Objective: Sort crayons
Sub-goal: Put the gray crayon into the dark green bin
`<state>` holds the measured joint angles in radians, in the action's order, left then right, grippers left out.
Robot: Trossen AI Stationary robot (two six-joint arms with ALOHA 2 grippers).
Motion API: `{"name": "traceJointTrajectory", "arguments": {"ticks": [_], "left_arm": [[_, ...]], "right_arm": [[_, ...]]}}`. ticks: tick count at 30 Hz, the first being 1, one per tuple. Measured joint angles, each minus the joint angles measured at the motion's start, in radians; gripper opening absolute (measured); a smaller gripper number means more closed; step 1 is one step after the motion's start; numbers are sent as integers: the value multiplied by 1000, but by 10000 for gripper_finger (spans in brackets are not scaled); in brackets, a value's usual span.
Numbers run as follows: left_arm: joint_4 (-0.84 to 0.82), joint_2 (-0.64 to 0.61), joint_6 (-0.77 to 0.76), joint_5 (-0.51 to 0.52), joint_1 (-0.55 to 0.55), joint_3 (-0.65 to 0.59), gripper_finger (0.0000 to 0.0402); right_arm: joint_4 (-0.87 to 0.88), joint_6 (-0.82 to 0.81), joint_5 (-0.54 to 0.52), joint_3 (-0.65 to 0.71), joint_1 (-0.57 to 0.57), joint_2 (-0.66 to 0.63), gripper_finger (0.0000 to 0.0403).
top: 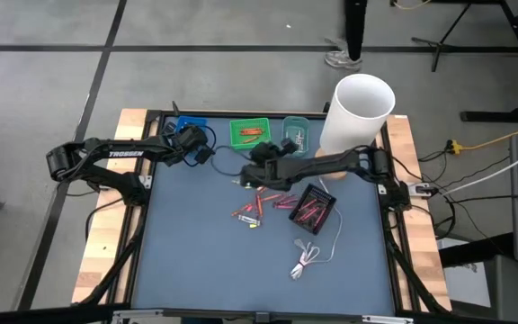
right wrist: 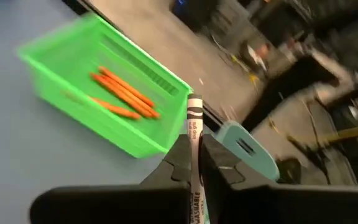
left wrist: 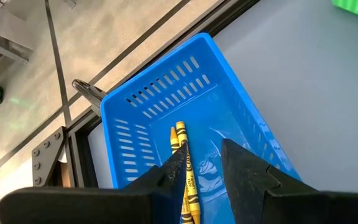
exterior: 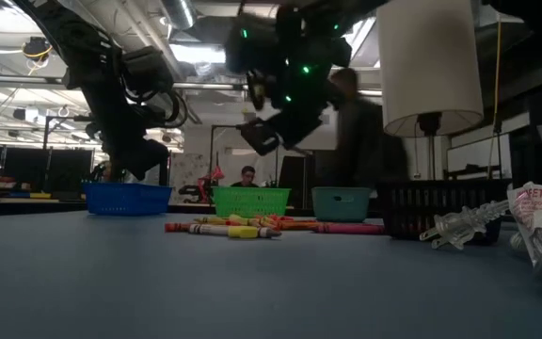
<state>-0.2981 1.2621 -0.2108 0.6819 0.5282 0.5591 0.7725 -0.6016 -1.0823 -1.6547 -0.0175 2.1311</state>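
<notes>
A grey crayon (right wrist: 194, 134) is pinched by the right tool (right wrist: 196, 163) at frame centre; the left tool (left wrist: 202, 167) is spread over the blue tray (left wrist: 160, 99).

The bench (top: 196, 261) has a blue-grey top. Along its far edge stand a blue basket (top: 188, 125), a green basket (top: 249, 132) and a teal basket (top: 296, 131). Loose crayons (top: 261, 206) lie mid-bench beside a black basket (top: 315, 206), with a coiled white cable (top: 310, 256) nearer the front.
</notes>
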Motion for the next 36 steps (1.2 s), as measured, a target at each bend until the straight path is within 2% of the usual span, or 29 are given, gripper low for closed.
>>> {"name": "traceJointTrajectory", "arguments": {"ticks": [6,9,20,23,29,36], "left_arm": [[0,0,0,0,0,0,85],[0,0,0,0,0,0,85],[0,0,0,-1,0,0,85],[2,0,2,-40,-1,0,85],[28,0,18,-113,-2,0,85],[80,0,38,-123,-13,0,85]], "right_arm": [[138,-131,23,0,-81,0,12],[138,-128,40,0,-123,0,12],[145,-100,233,0,-252,0,34],[145,-97,271,0,-273,0,36],[144,-97,291,0,-292,0,37],[143,-97,291,0,-291,0,37]]}}
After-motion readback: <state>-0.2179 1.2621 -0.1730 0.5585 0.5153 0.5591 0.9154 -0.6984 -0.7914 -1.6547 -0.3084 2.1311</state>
